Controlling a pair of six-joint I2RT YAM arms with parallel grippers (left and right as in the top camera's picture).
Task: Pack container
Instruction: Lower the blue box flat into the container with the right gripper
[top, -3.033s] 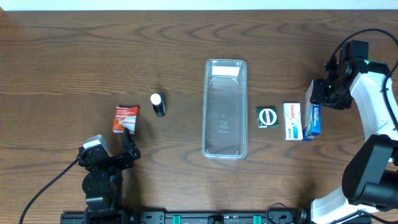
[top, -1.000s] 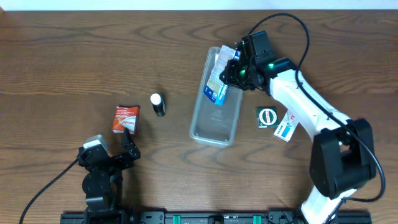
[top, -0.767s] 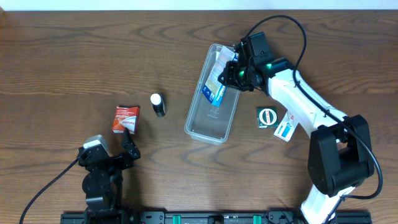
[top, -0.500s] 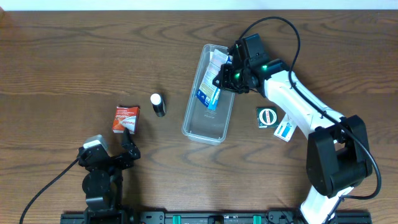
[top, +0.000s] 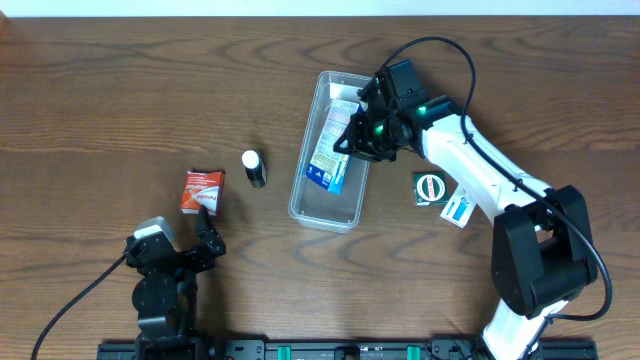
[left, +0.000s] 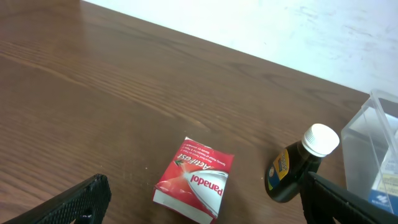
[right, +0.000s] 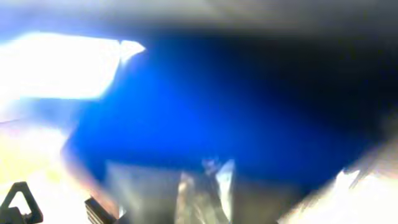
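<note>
Container (top: 322, 216) packing: first box going in.
Sits askew mid-table with right gripper (top: 362, 132) clamped on blue-and-white box (top: 328, 155) tilted inside; left gripper (left: 206, 202) wide open, empty, near red box (left: 193, 180). Next, likely: lay box flat, release, lift clear.

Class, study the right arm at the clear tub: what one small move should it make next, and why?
Probably open the right claw and let go of the blue-and-white box: the box already lies within the walls of the container, along its length, with the claw seemingly gripping its edge.
</note>
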